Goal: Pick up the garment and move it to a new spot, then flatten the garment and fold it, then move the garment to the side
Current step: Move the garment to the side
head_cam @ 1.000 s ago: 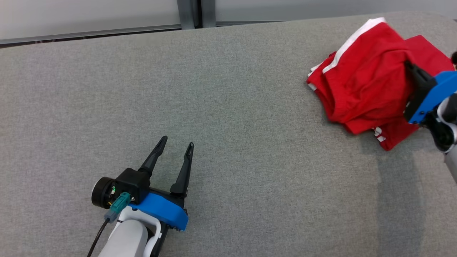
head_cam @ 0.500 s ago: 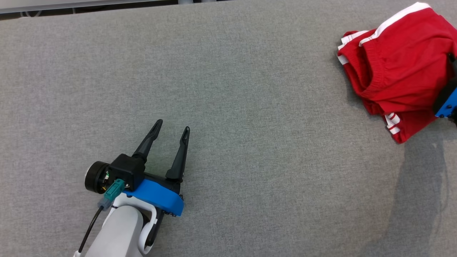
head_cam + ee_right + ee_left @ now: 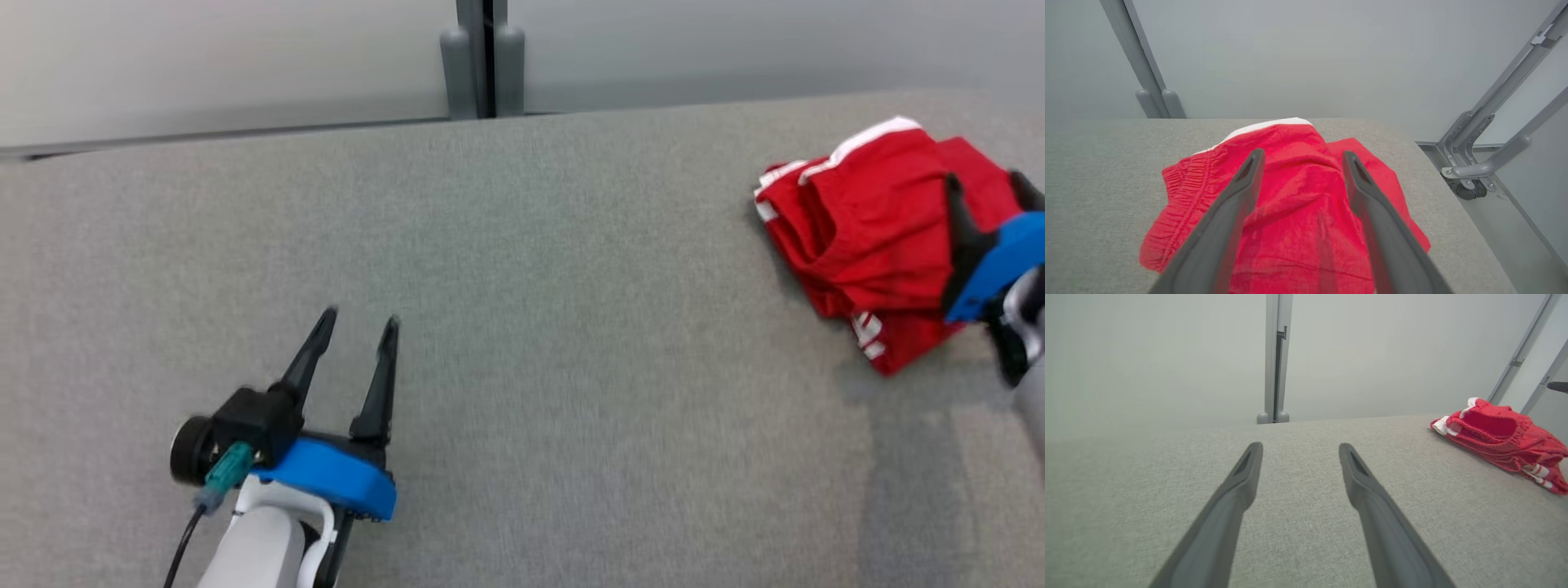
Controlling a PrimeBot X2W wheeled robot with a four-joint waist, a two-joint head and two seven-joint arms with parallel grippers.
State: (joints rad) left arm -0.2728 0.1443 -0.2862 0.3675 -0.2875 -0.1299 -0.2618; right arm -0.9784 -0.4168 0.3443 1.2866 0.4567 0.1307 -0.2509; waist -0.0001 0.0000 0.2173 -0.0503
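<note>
red shorts (image 3: 865, 237) lie folded near the grey bench's (image 3: 571, 327) far right corner; our right gripper (image 3: 1302, 155) hangs wide above them, left gripper (image 3: 360, 317) wide too. we judge the folding done: next, draw both grippers back.

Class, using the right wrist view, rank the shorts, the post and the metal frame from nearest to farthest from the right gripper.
From the right gripper:
1. The shorts: directly beneath it.
2. The frame: to the right, just past the table edge.
3. The post: far left, behind the table's back edge.
</note>
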